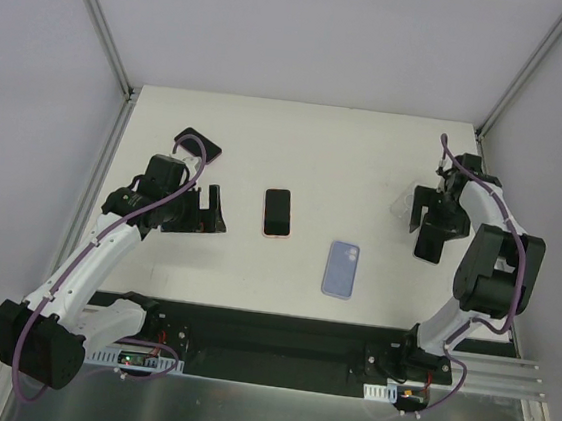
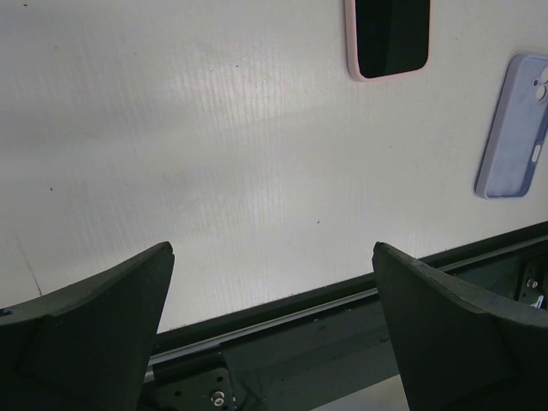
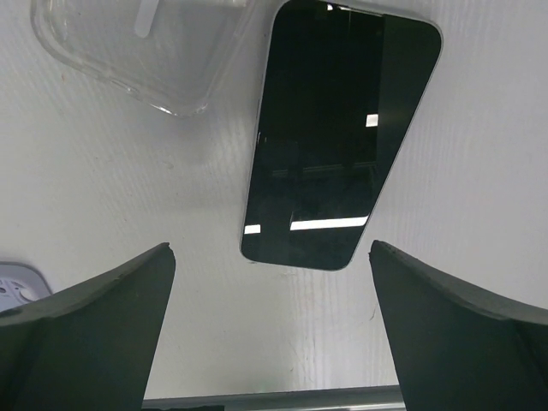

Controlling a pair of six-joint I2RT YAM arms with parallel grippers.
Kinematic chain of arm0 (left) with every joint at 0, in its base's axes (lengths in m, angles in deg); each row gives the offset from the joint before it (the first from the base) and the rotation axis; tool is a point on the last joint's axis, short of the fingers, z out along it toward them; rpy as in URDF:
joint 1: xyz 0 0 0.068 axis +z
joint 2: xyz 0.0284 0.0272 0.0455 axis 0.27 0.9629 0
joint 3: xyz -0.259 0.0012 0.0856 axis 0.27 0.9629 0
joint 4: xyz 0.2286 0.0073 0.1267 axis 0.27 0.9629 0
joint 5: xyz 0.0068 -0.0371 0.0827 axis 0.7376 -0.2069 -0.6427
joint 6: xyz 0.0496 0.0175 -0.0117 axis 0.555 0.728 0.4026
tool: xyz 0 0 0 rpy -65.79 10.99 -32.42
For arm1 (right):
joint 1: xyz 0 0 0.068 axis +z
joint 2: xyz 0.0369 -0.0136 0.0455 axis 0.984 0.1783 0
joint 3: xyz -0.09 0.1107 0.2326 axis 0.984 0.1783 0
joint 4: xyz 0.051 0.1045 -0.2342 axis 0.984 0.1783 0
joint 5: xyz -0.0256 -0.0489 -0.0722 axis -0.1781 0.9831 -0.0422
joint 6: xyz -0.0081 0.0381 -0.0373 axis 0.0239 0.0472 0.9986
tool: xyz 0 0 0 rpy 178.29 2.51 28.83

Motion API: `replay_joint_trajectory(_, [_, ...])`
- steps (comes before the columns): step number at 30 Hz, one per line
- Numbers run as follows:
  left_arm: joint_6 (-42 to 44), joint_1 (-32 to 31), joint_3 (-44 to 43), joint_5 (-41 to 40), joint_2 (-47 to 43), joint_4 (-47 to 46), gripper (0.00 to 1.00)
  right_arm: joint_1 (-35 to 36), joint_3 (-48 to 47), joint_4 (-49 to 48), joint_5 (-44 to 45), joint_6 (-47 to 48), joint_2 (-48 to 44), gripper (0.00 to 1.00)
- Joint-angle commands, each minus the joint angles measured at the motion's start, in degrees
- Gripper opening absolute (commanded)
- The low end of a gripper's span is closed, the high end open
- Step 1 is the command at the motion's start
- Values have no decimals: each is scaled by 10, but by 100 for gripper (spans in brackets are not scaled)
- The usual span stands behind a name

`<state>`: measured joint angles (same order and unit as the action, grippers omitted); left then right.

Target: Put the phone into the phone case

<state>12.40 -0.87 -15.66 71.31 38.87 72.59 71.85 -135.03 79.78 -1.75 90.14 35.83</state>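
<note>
**Jaws of both arms released; bare phone lies free beside a clear case**

Black fingers fill the bottom corners of each wrist view, spread wide with nothing between them. Under the left gripper (image 2: 274,330) there is only bare white worktop (image 1: 367,159); this gripper hovers well to the left of the lavender case (image 1: 341,268) and a little farther back.

That lavender case is the item closest to the arm bases. It lies flat, open side up, alone and touching nothing. Just behind it and to its left lies a pink-cased phone (image 1: 277,211), screen up.

Farther back and to the right of the lavender case hangs the right gripper (image 3: 272,321), jaws apart above a bare phone (image 3: 338,137). The phone rests flat on the worktop, dark screen up, gripped by nothing. A clear case (image 3: 145,47) lies empty just beside the phone's far end, on the side toward the lavender case; whether the two touch cannot be told.

Farthest back, well to the left of the lavender case, a dark slab (image 1: 197,146) lies tilted behind the left arm, partly hidden by its cable.
</note>
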Motion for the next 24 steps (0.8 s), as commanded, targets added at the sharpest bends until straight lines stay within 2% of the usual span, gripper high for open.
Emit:
replay_joint_trajectory(1, [2,-4,-19,1,0,1,99,-2,-9,-22,-10,20,9,99])
replay_joint_trajectory(5, [4,-3,-20,3,1,2,99,-3,-24,-15,33,25,42,96])
replay_joint_trajectory(24, [8,-3,-21,16,3,-3,99,-21,-23,-51,24,19,71,96])
